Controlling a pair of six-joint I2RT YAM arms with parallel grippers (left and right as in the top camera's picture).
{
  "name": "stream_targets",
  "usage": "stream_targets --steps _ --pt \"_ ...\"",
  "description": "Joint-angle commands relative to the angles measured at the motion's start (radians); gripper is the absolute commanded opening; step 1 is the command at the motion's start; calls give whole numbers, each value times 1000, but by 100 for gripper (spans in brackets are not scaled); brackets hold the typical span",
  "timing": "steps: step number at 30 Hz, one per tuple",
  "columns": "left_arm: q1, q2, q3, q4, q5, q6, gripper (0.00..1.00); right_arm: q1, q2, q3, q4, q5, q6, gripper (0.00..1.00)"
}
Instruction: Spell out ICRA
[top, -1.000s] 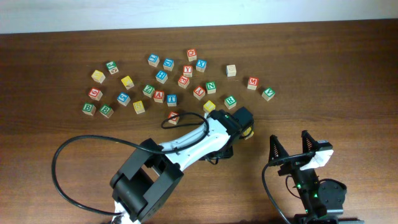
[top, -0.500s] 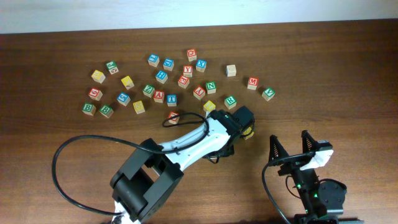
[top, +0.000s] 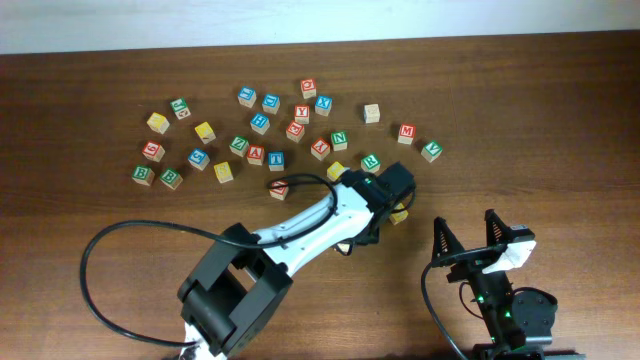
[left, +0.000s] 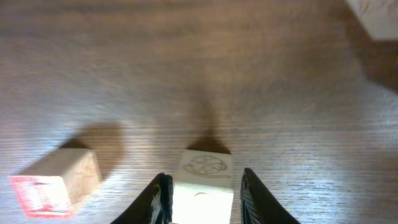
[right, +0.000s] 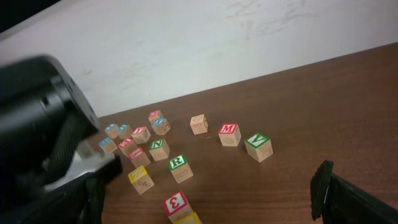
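Left gripper (left: 203, 186) sits low at the end of its outstretched white arm, jaws clamped on both sides of the pale cube (left: 204, 167). The cube is pale, smooth wood with a drawing engraved on one face. Green R cube (top: 370, 161) lies just beyond the gripper. Right gripper (top: 486, 236) rests with its fingers apart over the dark, grained table (left: 280, 93).

The end effector (left: 205, 190) clasps a pale etched cube (left: 203, 173); a red-faced cube (left: 55, 184) lies apart on the table (left: 186, 68).

Twenty-eight wooden letter blocks (top: 256, 154), two robot arms (top: 300, 225), one table (top: 560, 100).
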Motion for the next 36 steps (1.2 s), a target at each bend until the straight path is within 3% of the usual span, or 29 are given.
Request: stream_targets --steps 1,4,5,6,8,12,14,17,25,30,33,36 --pt "13 16 86 -56 -180 20 30 3 -4 -5 -5 8 2 98" --pt "44 16 103 -78 -207 27 33 3 -4 -5 -5 8 2 98" --pt "55 16 103 -90 -161 27 47 3 -4 -5 -5 8 2 98" --pt "60 16 103 -90 -72 66 52 3 -4 -5 -5 8 2 98" --pt "60 16 100 -76 77 170 61 3 -4 -5 -5 8 2 98" --pt "59 28 69 -77 140 208 69 3 -4 -5 -5 8 2 98" --pt "59 56 63 -78 188 250 68 3 -4 -5 -5 8 2 98" --pt "58 85 62 -82 202 252 59 3 -4 -5 -5 8 2 98" --pt "57 90 55 -136 212 259 64 3 -4 -5 -5 8 2 98" --pt "52 92 29 -89 210 258 47 3 -4 -5 -5 8 2 99" --pt "52 92 29 -84 210 258 45 3 -4 -5 -5 8 2 98" --pt "52 92 29 -52 210 258 36 3 -4 -5 -5 8 2 98"
